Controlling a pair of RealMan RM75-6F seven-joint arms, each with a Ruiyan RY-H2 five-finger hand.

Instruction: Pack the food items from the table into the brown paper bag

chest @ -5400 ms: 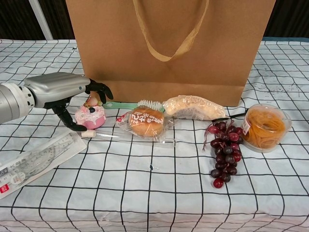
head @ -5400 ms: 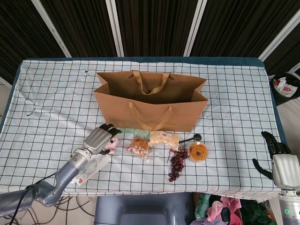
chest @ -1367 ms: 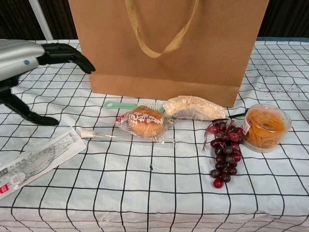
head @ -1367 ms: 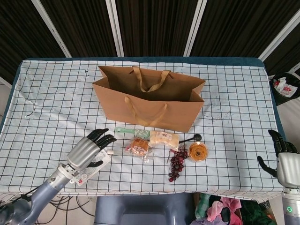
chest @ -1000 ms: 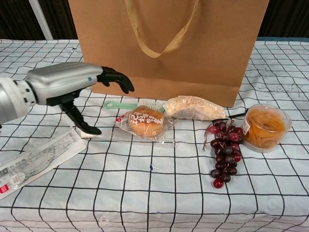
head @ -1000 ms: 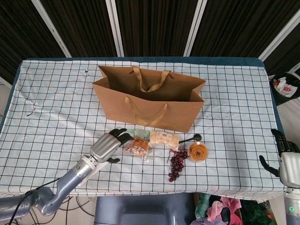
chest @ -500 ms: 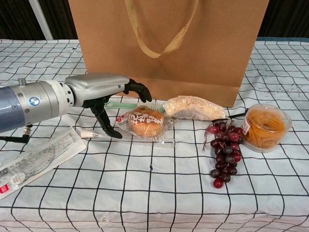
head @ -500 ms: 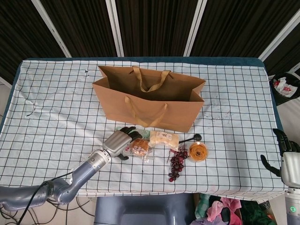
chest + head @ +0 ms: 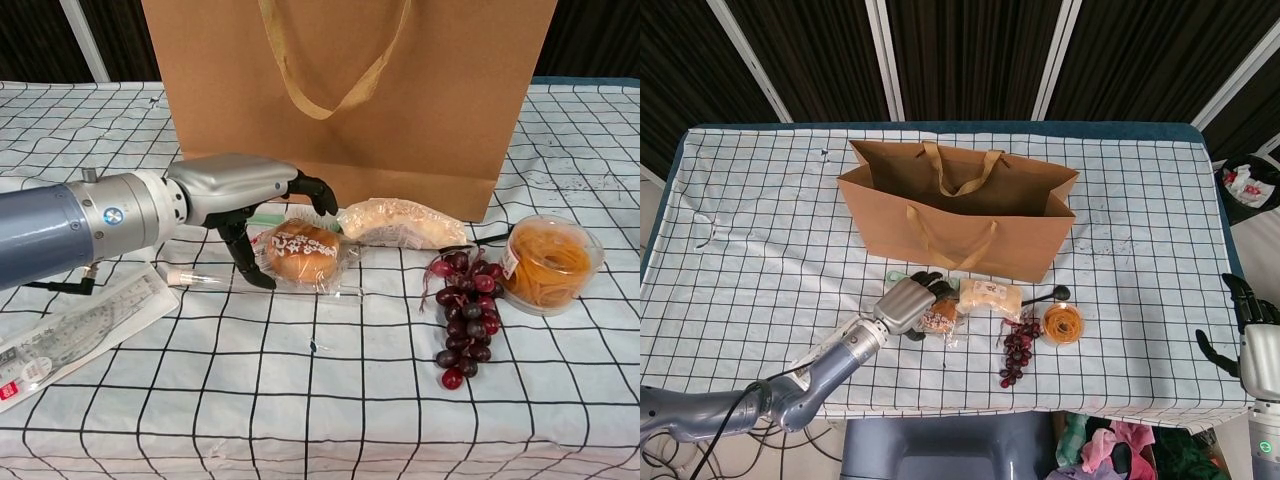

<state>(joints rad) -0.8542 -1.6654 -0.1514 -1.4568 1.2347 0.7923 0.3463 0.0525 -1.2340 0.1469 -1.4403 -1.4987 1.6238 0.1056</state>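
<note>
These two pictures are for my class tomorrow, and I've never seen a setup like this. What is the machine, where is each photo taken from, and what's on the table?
It is a robot with two arms ending in mechanical hands. One photo looks down from its head, the other looks forward from its chest. On the checked table stands a brown paper bag. In front lie a wrapped bun, a wrapped bread roll, grapes, a tub of orange food, a green brush, and a packaged ruler set. The left hand arches over the bun, fingers on either side; a firm grip isn't clear. The right hand waits open at the table's edge.

Silver left robot hand (image 9: 240,195) with black fingers (image 9: 318,192), blue-grey forearm, black cable
</note>
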